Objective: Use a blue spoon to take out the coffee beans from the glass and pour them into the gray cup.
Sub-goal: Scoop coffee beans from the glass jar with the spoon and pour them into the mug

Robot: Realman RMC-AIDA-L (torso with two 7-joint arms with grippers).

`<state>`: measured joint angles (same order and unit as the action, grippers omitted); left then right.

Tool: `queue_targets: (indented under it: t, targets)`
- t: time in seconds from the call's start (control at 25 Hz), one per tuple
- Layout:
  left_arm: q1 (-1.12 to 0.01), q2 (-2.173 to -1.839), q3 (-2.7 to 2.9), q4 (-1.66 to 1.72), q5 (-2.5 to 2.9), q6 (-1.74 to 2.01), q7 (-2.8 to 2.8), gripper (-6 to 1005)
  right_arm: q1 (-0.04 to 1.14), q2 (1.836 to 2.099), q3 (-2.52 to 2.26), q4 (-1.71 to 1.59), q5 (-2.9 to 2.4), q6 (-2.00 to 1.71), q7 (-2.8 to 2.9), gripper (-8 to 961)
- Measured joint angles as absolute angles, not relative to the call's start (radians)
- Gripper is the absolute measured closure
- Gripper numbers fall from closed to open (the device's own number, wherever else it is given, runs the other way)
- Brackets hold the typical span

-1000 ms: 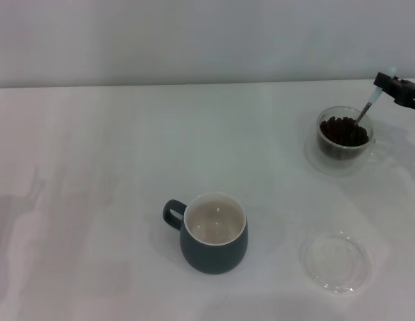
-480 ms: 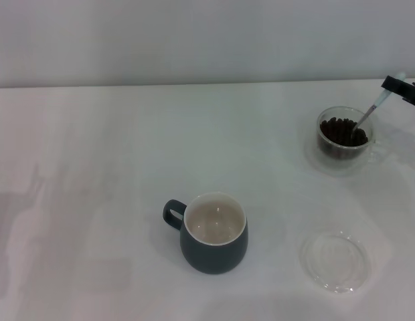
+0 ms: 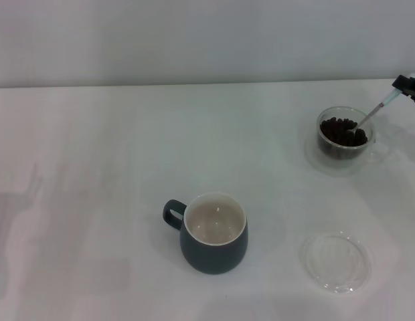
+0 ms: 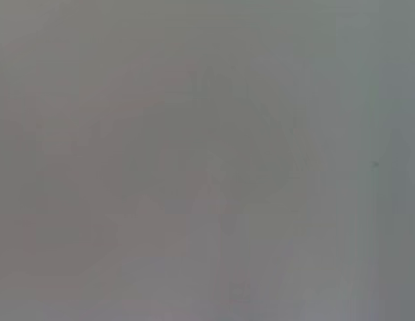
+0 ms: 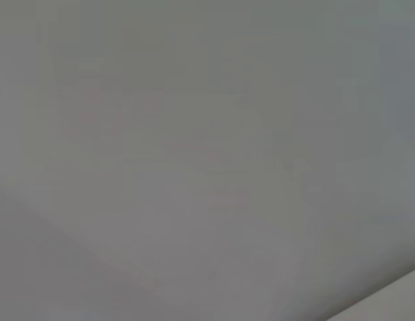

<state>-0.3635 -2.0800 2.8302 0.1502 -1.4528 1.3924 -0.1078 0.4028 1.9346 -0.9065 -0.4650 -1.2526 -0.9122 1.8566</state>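
Two vessels and one tool define the task on the white tabletop (image 3: 114, 147). At the far right stands the small clear round-bodied glass (image 3: 345, 140), holding a heap of dark, nearly black coffee beans (image 3: 343, 130). The slim blue spoon (image 3: 373, 114), metal-stemmed with a pale light-blue handle, slants into the glass with its bowl down among the beans, its handle rising toward the right edge. The right gripper (image 3: 409, 87) appears only as a dark tip at that edge, pinching the end of the spoon's handle; a high grip of this kind likely keeps the fingers outside the glass while the bowl digs. The rounded dark slate-gray cup (image 3: 213, 234), cream-white inside, stands near the front centre, well apart from the glass, its loop handle turned to the left and its mouth open upward to receive a pour; no beans are visible in it. A flat shallow clear round dish (image 3: 336, 262) lies at the front right, between neither vessel. The left gripper is out of view.
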Motion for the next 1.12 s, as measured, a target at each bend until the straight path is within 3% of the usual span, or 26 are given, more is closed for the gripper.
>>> queue_targets:
  t: [0.76,1.12]
  targets:
    - [-0.362,-2.080,2.830,0.150,-1.465,1.394,-0.113,117,0.404,1.947,-0.841,-0.438,-1.241,-0.926,1.976,795]
    - [-0.363,-2.080,2.830,0.150,-1.470,1.389,-0.113,117,0.414,1.934,-0.828,-0.391,-1.192,-0.923,2.005,794]
